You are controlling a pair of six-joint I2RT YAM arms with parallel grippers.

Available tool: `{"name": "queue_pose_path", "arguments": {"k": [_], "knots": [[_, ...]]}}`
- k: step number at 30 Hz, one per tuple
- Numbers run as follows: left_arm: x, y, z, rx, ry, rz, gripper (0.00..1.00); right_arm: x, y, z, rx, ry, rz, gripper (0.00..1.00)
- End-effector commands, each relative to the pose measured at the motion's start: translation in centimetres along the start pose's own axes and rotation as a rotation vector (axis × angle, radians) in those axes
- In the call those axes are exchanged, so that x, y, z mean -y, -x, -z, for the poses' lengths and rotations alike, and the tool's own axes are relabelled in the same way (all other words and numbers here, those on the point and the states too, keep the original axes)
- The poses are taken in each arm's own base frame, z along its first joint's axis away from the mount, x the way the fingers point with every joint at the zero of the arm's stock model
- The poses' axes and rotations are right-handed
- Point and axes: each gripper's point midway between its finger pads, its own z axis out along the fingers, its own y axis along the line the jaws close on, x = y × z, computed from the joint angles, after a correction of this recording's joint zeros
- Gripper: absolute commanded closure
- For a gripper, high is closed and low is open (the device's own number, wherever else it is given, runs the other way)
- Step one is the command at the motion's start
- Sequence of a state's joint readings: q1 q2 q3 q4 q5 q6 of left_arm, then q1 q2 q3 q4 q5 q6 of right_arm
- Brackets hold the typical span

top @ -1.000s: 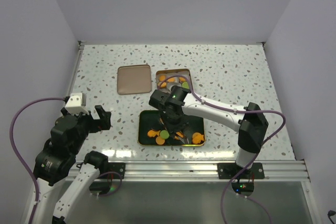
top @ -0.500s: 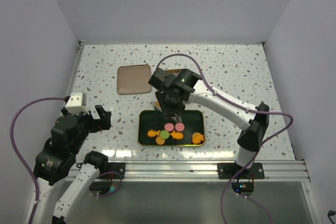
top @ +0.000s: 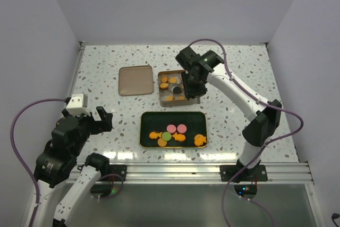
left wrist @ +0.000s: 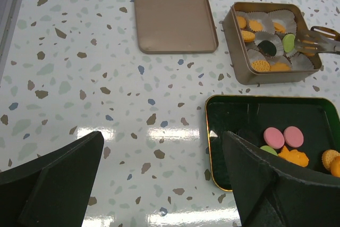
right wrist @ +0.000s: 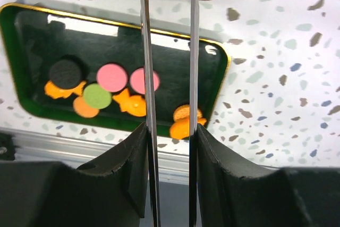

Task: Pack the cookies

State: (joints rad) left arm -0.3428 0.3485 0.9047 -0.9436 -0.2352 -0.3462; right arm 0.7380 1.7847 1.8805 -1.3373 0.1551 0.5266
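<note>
Right gripper (top: 183,87) has left the dark tray (top: 146,123) it was bent over half a second ago. It now hangs at the right side of the open tin (top: 161,95), with its arm stretched further out across the table (top: 239,67). The cookies (top: 175,134) on the tray lie as they did then: two pink rounds, a green one and orange pieces around them. The left gripper (top: 104,119) has not moved; it is poised well left of the tray with its jaws apart. The lid (top: 135,80) lies flat just left of the tin.

From the left wrist, the left fingers (left wrist: 53,184) stand wide at the bottom corners, holding nothing. The long thin blades (left wrist: 325,39) of the right gripper reach in from the right over the tin's paper cups (left wrist: 274,15). Those cups hold orange cookies, a green one and a dark one. Whether the tips pinch a cookie cannot be told.

From the right wrist, the two blades run parallel with only a narrow gap, and their tips are cut off at the top edge over the tin. Below them the tray holds two pink cookies, a green one, a black one and several orange ones.
</note>
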Motion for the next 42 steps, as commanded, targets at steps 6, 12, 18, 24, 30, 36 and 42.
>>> {"name": "queue_pose_path", "arguments": {"k": [6, 12, 18, 24, 30, 36, 42], "knots": [[0.5, 1.0, -0.2, 0.038, -0.025, -0.019, 0.00, 4.4, 0.2, -1.4, -0.021, -0.055, -0.018, 0.65], [0.5, 0.9, -0.4, 0.028, -0.020, -0.021, 0.00, 3.7, -0.1, -3.1, -0.046, -0.027, -0.018, 0.65], [0.5, 0.8, -0.5, 0.024, -0.018, -0.021, 0.00, 4.0, -1.0, -3.8, -0.073, -0.035, -0.020, 0.64], [0.5, 0.8, -0.6, 0.022, -0.020, -0.023, 0.00, 4.1, -1.4, -3.5, -0.070, -0.034, -0.027, 0.56], [0.6, 0.8, -0.5, 0.025, -0.026, -0.024, 0.00, 4.3, -0.7, -2.3, -0.040, -0.037, -0.036, 0.54], [0.6, 0.8, -0.4, 0.029, -0.027, -0.023, 0.00, 4.3, 0.4, -0.1, 0.004, -0.028, -0.040, 0.54], [0.6, 1.0, -0.1, 0.045, -0.033, -0.018, 0.00, 5.4, 2.6, 4.1, 0.130, -0.052, -0.053, 0.54]]}}
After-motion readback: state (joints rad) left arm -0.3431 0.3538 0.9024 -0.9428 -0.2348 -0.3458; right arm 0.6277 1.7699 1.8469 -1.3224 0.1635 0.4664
